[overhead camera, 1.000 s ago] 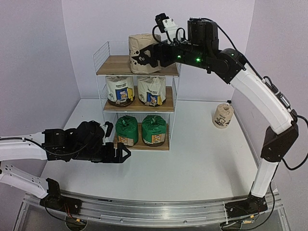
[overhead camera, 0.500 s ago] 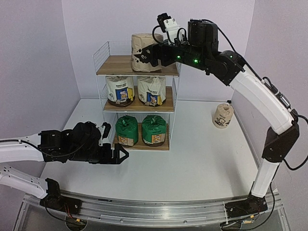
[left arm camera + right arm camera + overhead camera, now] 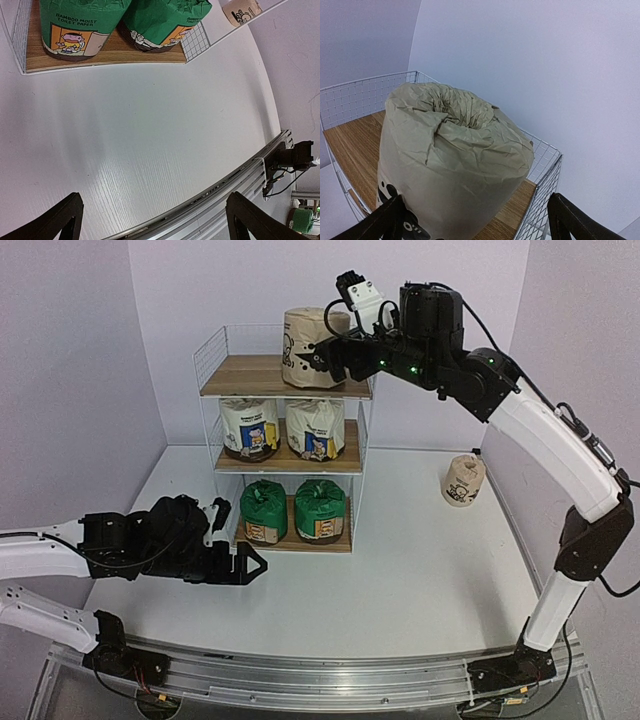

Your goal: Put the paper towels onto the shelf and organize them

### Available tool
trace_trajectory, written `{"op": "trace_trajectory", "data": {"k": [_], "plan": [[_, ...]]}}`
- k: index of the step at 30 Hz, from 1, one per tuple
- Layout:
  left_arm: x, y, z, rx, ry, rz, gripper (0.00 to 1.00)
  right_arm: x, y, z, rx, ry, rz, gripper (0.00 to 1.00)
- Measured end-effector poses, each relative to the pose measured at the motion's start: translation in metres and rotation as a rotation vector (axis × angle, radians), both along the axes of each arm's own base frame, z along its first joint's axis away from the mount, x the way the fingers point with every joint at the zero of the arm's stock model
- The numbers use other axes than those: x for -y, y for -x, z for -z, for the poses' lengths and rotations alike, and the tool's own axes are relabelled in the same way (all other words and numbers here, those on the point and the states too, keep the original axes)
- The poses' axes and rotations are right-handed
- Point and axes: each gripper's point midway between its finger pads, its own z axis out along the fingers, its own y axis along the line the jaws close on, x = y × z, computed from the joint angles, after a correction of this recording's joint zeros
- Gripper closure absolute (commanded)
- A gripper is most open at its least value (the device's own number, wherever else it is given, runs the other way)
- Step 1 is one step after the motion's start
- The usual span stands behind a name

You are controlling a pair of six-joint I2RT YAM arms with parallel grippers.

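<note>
A tan paper towel roll (image 3: pixel 312 335) stands on the right half of the shelf's top board (image 3: pixel 240 375). My right gripper (image 3: pixel 322 356) is open, with its fingers on either side of the roll's lower right part. In the right wrist view the roll (image 3: pixel 455 160) fills the space ahead of the spread fingers (image 3: pixel 387 220). Two white rolls (image 3: pixel 250 428) fill the middle tier and two green rolls (image 3: pixel 264 510) the bottom tier. A second tan roll (image 3: pixel 464 480) stands on the table at the right. My left gripper (image 3: pixel 250 562) is open and empty, low in front of the bottom tier.
The shelf's wire-mesh side (image 3: pixel 545 200) rises close to the right of the tan roll. The left half of the top board (image 3: pixel 355 140) is bare. The left wrist view shows the green rolls (image 3: pixel 80 25) and the table's front rail (image 3: pixel 235 185).
The tan roll and my right gripper have shifted to the right along the top tier. My left arm has stayed almost where it was.
</note>
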Motion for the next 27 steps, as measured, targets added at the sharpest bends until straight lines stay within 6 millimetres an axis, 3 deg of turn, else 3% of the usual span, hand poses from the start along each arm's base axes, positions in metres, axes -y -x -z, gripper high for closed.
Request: {"op": "trace_trajectory", "data": {"k": [7, 14, 23, 27], "plan": [[0.000, 0.000, 0.001, 0.000, -0.003, 0.004, 0.00, -0.001, 0.001, -0.001, 0.006, -0.001, -0.010, 0.04], [-0.001, 0.001, 0.002, -0.001, -0.004, 0.005, 0.00, -0.006, 0.030, -0.003, -0.034, -0.045, -0.170, 0.03], [-0.001, 0.001, 0.001, 0.002, -0.003, 0.006, 0.00, 0.027, 0.072, -0.043, -0.017, -0.171, -0.249, 0.03], [-0.001, 0.001, 0.001, 0.009, -0.005, 0.013, 0.00, 0.043, 0.090, -0.038, -0.063, -0.234, -0.270, 0.03]]}}
